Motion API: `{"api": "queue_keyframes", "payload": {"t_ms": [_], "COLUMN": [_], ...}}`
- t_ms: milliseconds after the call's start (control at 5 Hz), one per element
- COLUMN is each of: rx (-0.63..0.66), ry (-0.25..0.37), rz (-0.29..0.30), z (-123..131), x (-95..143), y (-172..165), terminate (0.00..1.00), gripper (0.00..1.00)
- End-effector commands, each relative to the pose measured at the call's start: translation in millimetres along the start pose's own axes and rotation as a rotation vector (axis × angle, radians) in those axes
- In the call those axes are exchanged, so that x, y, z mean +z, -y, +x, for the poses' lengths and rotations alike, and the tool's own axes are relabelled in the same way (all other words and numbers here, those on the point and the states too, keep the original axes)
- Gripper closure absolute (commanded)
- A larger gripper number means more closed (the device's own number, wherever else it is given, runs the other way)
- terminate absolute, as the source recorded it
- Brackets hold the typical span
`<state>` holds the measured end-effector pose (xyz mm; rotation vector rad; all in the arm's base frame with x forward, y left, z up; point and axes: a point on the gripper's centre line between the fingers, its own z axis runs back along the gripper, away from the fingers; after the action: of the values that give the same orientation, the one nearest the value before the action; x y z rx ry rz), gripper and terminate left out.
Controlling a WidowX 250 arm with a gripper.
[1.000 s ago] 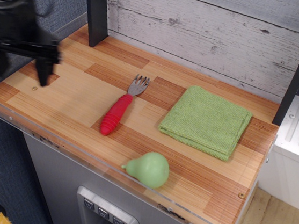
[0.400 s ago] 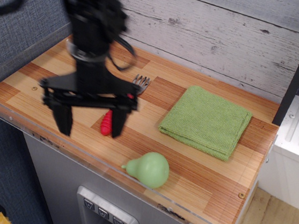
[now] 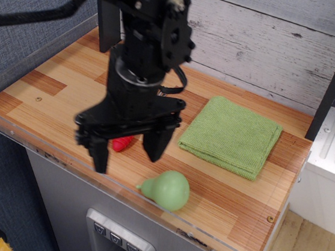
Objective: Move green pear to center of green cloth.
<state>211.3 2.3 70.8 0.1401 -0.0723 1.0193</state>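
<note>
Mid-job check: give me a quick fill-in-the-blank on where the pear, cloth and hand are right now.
1. The green pear lies near the table's ____ edge.
2. The green cloth has ____ resting on it.
3. The hand hangs with its fingers spread ____, gripping nothing.
4. The utensil partly hidden behind the hand has a ____ handle.

Missing words: front; nothing; open; red

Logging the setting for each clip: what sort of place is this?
Probably a lab mock-up of a kitchen counter, not a real kitchen: a small wood-pattern tabletop with a clear plastic edge, a whitewashed plank backdrop, and toy-like props, a green pear and green cloth, beneath the gripper.
</note>
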Motion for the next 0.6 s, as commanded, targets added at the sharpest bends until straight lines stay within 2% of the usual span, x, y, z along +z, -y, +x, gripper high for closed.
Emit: {"api": "queue_keyframes", "payload": {"t_ms": [0, 200, 400], "rx": [0.221, 0.245, 0.227], "ry": [0.021, 0.011, -0.053], "rz": [-0.127, -0.170, -0.156], "z": [-0.3, -8.4, -14.6], "x": [5.7, 10.3, 3.3], "y": [25.5, 34.3, 44.3], "terminate": [0.00, 0.00, 0.00], "gripper": [0.00, 0.00, 0.00]}}
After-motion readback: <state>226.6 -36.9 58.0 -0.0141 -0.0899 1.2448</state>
